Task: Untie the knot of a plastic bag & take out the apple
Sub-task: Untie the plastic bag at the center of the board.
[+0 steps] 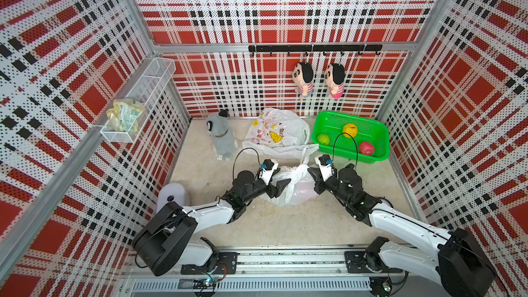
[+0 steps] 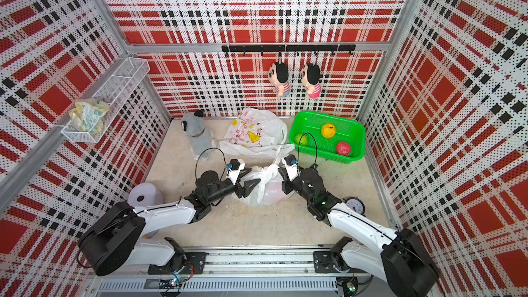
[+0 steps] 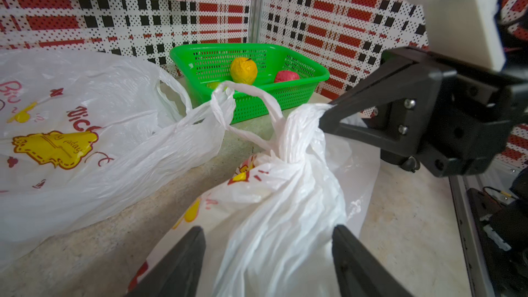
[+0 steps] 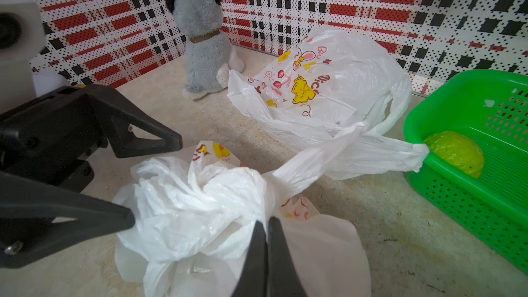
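The knotted white plastic bag (image 1: 297, 192) (image 2: 267, 192) lies mid-floor between both arms. Its knot (image 3: 288, 158) (image 4: 268, 187) is a twisted neck with a handle loop (image 3: 228, 95) rising from it. My left gripper (image 1: 281, 187) (image 2: 253, 180) (image 3: 268, 228) (image 4: 155, 181) is open, its fingers (image 3: 191, 255) standing either side of a bunched fold of the bag. My right gripper (image 1: 310, 170) (image 2: 281, 170) (image 4: 265, 220) (image 3: 323, 121) is shut on the bag's film beside the knot. The apple is hidden inside the bag. Only a pale pinkish bulge (image 4: 323, 252) shows through the film.
A second printed plastic bag (image 1: 280, 132) lies slack behind. A green basket (image 1: 383, 138) at the back right holds yellow, green and red balls. A grey plush dog (image 1: 221, 135) sits back left, a white device (image 1: 173, 195) front left, a small clock (image 2: 354, 205) under the right arm.
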`<state>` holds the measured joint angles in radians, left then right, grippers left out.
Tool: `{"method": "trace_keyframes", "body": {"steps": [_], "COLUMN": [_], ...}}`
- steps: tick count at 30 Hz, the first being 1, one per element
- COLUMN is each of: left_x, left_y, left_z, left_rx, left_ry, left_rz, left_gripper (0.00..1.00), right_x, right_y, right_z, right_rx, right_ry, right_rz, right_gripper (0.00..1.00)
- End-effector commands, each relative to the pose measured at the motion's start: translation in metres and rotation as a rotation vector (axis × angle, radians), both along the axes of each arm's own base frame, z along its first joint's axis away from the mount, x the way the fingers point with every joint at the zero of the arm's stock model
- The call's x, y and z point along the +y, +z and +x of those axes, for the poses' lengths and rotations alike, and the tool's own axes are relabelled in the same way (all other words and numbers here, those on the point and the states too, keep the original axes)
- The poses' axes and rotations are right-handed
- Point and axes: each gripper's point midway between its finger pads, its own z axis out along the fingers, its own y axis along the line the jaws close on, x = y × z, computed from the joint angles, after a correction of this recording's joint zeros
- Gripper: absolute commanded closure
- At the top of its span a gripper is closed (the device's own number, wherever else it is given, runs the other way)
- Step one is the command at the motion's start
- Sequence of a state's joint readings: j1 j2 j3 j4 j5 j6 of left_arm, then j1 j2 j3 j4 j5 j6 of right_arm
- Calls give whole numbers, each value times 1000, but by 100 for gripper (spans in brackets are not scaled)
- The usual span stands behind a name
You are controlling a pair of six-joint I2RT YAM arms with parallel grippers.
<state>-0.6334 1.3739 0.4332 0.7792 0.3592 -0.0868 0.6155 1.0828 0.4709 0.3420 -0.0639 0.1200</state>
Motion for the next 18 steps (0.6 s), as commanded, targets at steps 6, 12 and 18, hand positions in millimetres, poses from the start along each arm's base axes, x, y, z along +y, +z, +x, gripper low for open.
{"method": "trace_keyframes", "body": {"steps": [6, 12, 18], "left_x": [-14, -15, 16], "left_y": [1, 0, 25], "left_z": [-5, 5, 23], "left_rx": [-6, 24, -9], "left_ry": [-72, -68, 44], "left_rz": [-15, -30, -110], "left_gripper": [10, 74, 100], "right_x": [0, 0, -41], "right_y": [14, 10, 13], "right_z": [-1, 0, 17], "right_rx": [-26, -18, -7], "right_ry": [8, 3, -186], "right_rz": [51, 57, 97], "right_gripper": [100, 100, 100]}}
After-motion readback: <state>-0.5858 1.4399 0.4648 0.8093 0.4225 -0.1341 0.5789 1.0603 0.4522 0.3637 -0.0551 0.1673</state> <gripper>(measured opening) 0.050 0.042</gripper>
